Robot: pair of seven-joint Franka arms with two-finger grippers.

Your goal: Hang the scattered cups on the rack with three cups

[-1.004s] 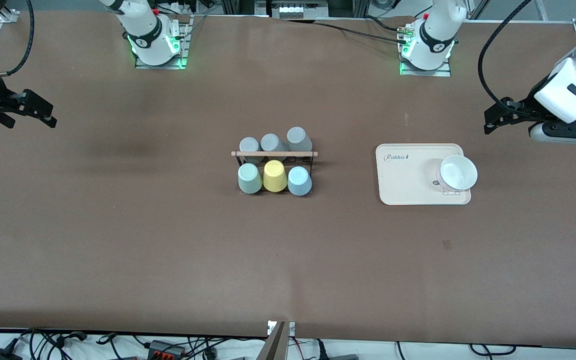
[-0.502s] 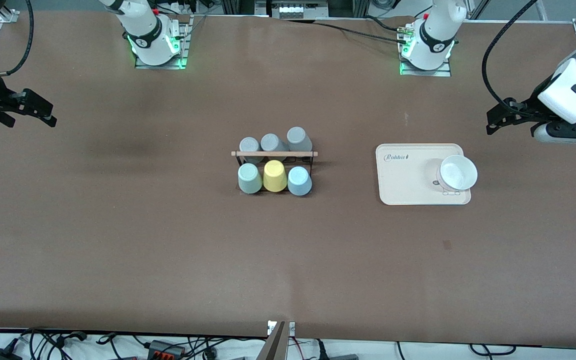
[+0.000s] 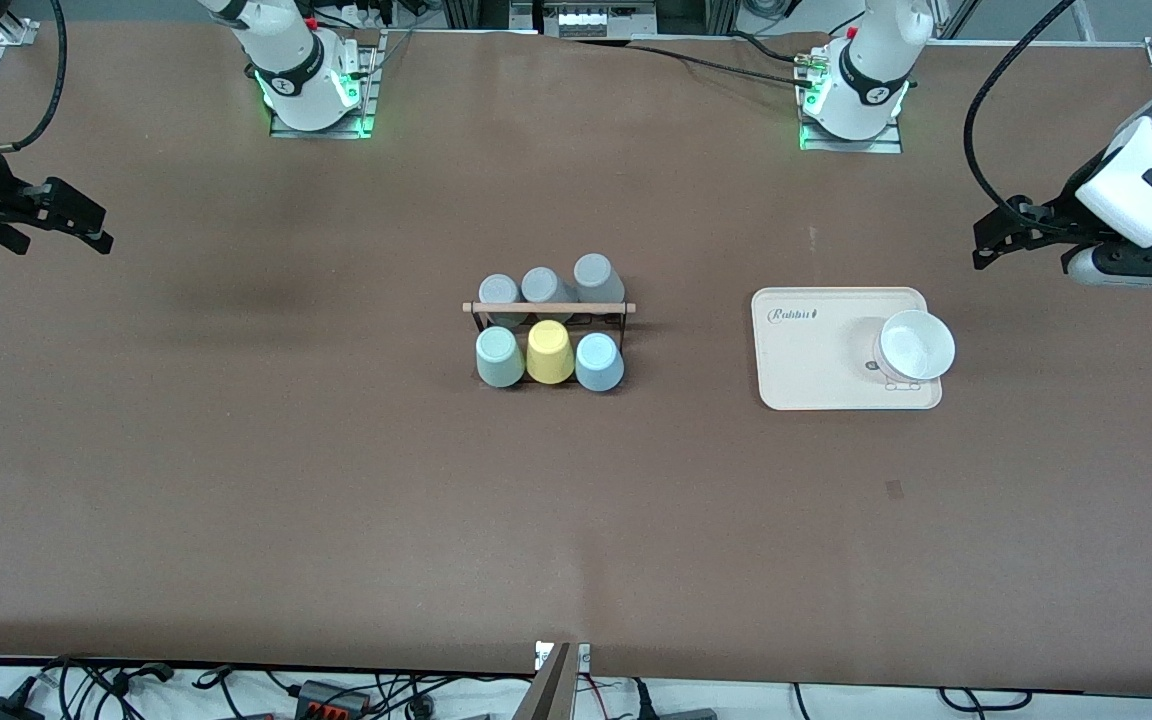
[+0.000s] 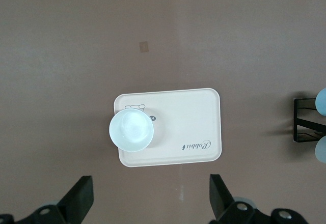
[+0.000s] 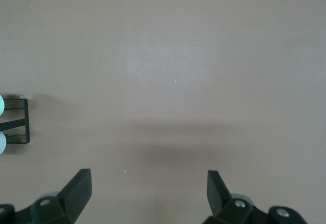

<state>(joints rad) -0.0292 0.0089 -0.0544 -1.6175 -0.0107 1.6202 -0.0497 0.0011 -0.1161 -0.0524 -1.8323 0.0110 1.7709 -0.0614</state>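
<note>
The rack point(image 3: 549, 308), black wire with a wooden rod on top, stands mid-table. Three grey cups point(image 3: 541, 285) sit bottom-up along its side farther from the front camera. On the nearer side are the mint-green cup point(image 3: 499, 357), a yellow cup point(image 3: 549, 352) and the light blue cup point(image 3: 599, 362), also bottom-up. My left gripper point(image 3: 981, 245) point(image 4: 151, 198) hangs open and empty over bare table beside the tray. My right gripper point(image 3: 96, 228) point(image 5: 148, 191) hangs open and empty over the right arm's end of the table. The rack's end point(image 4: 305, 119) point(image 5: 20, 122) shows at the edge of each wrist view.
A cream tray point(image 3: 816, 360) point(image 4: 193, 117) lies between the rack and the left arm's end, with a white bowl point(image 3: 916, 345) point(image 4: 131, 129) on it. Cables run along the table's edge nearest the front camera.
The left arm has held almost still. The right arm and all cups are unchanged.
</note>
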